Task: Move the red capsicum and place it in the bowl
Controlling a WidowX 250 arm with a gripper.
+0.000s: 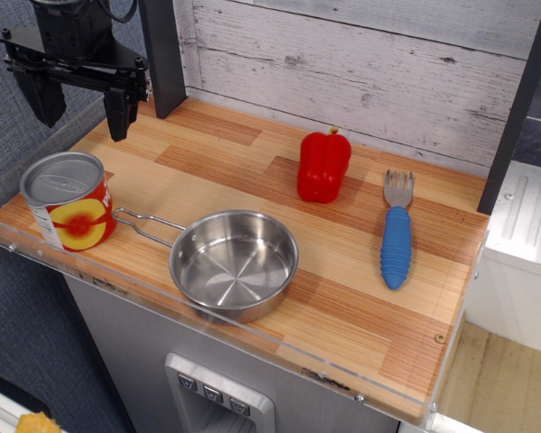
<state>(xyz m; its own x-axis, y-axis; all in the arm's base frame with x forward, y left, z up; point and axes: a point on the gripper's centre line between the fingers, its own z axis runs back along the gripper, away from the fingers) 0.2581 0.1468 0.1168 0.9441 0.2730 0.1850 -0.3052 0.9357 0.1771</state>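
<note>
Bowl point(234, 263) nearest; pincer point(81, 113) aloft, agape.

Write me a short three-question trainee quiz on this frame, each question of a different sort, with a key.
1. True or false: the red capsicum already lies inside the bowl.
2. Multiple choice: what lies right of the capsicum? A) tin can B) blue-handled fork C) spoon
3. Short answer: is the end effector holding anything?

Key:
1. False. The capsicum lies on its side on the wooden counter behind the bowl, which is empty.
2. B. The fork lies to its right; the tin can stands far left, by the bowl's wire handle.
3. No. It hangs open above the counter's back left corner, with nothing between its fingers.
</note>
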